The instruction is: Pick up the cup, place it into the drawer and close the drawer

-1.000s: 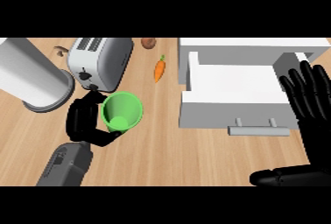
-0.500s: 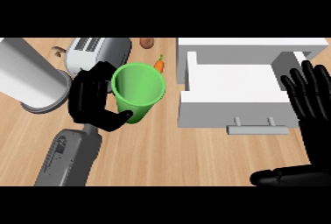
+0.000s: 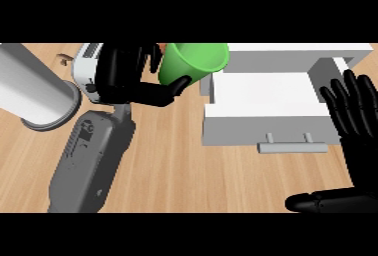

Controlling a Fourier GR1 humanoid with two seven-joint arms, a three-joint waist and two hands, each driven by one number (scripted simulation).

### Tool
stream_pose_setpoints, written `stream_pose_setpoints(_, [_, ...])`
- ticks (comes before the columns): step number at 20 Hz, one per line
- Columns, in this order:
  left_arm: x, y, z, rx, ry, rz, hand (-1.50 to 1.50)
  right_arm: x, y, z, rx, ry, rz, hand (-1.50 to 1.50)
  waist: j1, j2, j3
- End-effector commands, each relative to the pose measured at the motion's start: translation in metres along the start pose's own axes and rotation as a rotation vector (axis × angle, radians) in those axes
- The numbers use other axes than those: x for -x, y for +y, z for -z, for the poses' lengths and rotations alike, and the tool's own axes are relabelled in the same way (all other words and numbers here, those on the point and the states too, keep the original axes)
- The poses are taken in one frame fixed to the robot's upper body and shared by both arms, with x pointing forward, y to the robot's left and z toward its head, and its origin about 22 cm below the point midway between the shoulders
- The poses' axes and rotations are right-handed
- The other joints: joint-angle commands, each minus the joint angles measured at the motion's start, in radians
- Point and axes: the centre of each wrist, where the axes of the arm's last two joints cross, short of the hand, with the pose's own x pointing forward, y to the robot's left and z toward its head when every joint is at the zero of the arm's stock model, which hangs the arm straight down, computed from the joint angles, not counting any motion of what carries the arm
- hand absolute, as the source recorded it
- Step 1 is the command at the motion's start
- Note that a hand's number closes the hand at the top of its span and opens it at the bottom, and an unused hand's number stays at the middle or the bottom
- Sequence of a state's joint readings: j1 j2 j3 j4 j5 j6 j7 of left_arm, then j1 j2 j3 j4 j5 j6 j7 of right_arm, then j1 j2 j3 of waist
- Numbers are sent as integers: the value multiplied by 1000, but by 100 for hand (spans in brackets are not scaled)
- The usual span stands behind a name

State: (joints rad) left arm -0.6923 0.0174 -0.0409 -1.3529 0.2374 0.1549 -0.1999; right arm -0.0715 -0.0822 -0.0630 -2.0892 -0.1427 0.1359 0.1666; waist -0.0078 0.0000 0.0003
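Left hand [image 3: 129, 75] curled round green cup [image 3: 193, 62], tilted, up off the counter [image 3: 184, 170] beside open drawer [image 3: 262, 107]. Toaster [image 3: 90, 70] behind hand, grey cylinder [image 3: 33, 92] left. Right hand [image 3: 354, 112] flat-fingered at drawer's right.

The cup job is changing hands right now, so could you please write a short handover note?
Left hand: curled round the green cup, held above the counter beside the drawer's left wall.
Right hand: open, resting at the view's right edge by the drawer.
Drawer: open, nothing visible inside, handle facing the robot.
Done: cup picked up.
Left: set the cup in the drawer, then close it.
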Motion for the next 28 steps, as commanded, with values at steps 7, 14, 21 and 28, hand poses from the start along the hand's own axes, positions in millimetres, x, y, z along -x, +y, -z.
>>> stream_pose_setpoints(7, [2,-21,49,45,64,57,150,0,-2,-15,-1,1,-1,-150,-6,1,0])
stream_pose_setpoints(14, [11,-71,60,35,125,90,150,10,-2,-11,1,5,-1,-150,-12,1,0])
stream_pose_setpoints(21, [26,-79,84,30,144,122,150,10,-9,1,0,-3,1,-150,-18,5,0])
stream_pose_setpoints(28, [54,-87,74,17,214,175,150,10,5,12,-23,2,-2,-150,-50,12,0])
